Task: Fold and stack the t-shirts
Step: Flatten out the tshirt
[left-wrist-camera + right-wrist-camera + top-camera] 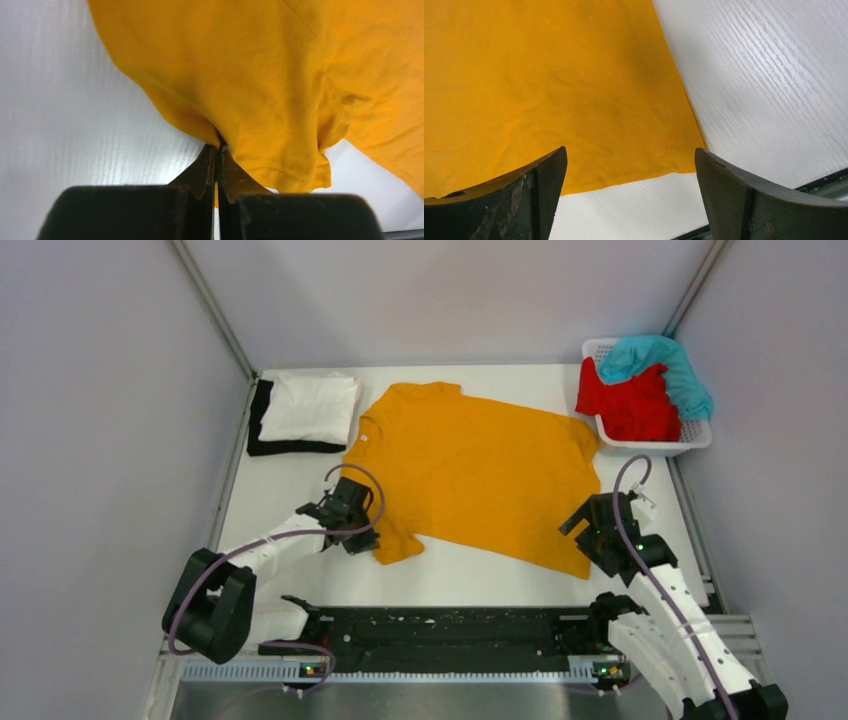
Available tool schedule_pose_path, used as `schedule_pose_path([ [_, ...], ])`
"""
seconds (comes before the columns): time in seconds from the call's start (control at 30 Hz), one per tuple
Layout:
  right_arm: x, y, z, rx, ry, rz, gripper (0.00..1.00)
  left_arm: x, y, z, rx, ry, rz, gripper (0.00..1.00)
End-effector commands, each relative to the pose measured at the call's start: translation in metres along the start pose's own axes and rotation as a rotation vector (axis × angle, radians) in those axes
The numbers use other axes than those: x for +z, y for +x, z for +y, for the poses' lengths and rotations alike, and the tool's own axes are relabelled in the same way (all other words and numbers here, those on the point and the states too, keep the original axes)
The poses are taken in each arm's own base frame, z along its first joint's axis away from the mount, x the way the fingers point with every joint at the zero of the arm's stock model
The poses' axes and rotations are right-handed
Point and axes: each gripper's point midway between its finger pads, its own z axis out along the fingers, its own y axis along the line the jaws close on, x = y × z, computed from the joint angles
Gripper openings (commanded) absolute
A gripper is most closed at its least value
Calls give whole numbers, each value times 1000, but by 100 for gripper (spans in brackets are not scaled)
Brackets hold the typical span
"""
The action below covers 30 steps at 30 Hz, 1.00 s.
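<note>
While our left fingers pinched a sleeve of the limp shirt, spread across the middle of the table, our right fingers hung open over its hem toward the right edge; corners seemed the best holds.

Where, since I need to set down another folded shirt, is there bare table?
Bare: the near strip between the orange shirt and the rail, and the patch between the stack and the left hand. Crowded: centre, under the shirt; far right, the basket.
</note>
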Motion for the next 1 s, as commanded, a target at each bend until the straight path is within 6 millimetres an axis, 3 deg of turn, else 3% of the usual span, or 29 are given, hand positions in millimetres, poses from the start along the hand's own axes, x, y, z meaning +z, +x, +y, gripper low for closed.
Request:
schedule_pose_path([
  [0.0,10,30,-14,46,102,136,94,-10,-17,9,21,-37,-111,0],
  [0.1,16,44,-23,47,162,200,89,-21,-30,7,22,-38,-169,0],
  [0.27,23,49,-44,77,249,173,79,-27,-38,1,30,-23,-201,0],
  [0.43,34,60,-53,102,257,167,61,-30,-41,3,31,-34,-215,0],
  [0.57,39,55,-53,80,267,146,48,-32,-43,5,27,-41,-229,0],
  [0.77,50,56,-33,28,180,176,4,-37,-47,5,10,-47,-249,0],
  [0.87,46,37,-19,-16,139,125,0,-48,-57,0,-1,-42,-285,0],
  [0.97,30,0,10,-36,45,18,0,-76,-80,-12,-16,-21,-373,0],
])
